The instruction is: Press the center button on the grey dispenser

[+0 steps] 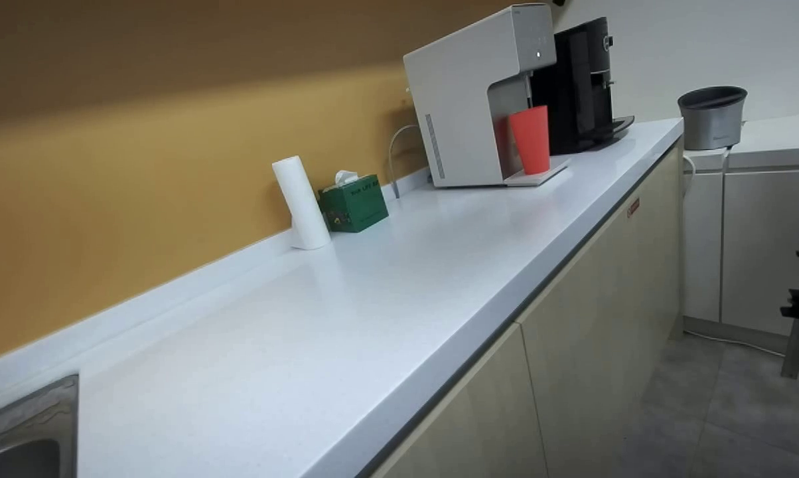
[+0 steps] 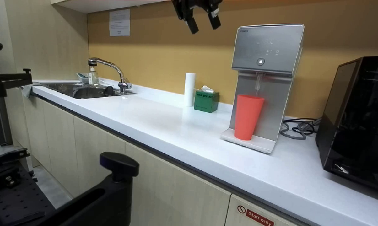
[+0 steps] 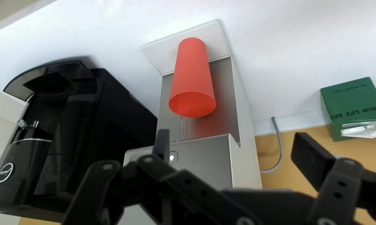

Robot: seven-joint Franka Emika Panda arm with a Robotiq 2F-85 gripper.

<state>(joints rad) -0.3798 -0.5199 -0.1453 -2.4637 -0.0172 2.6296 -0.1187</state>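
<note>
The grey dispenser stands on the counter in both exterior views point(image 1: 466, 106) point(image 2: 270, 37) and fills the lower middle of the wrist view point(image 3: 203, 162). Its round center button point(image 2: 260, 61), with a lit white drop mark, sits low on the front panel. The button also shows in the wrist view point(image 3: 174, 157), partly beside the left fingertip. A red cup point(image 2: 248, 117) stands in the dispenser's recess. My gripper point(image 2: 204, 25) hangs in the air, higher than the button, apart from the dispenser. Its fingers are wide open with nothing held, as the wrist view point(image 3: 236, 150) shows.
A black coffee machine point(image 2: 358, 119) stands beside the dispenser. A green tissue box point(image 2: 206, 101) and a white paper roll point(image 2: 189, 89) stand along the wall. A sink point(image 2: 66, 89) with a tap lies at the far end. Grey cables point(image 2: 299, 127) lie behind the dispenser.
</note>
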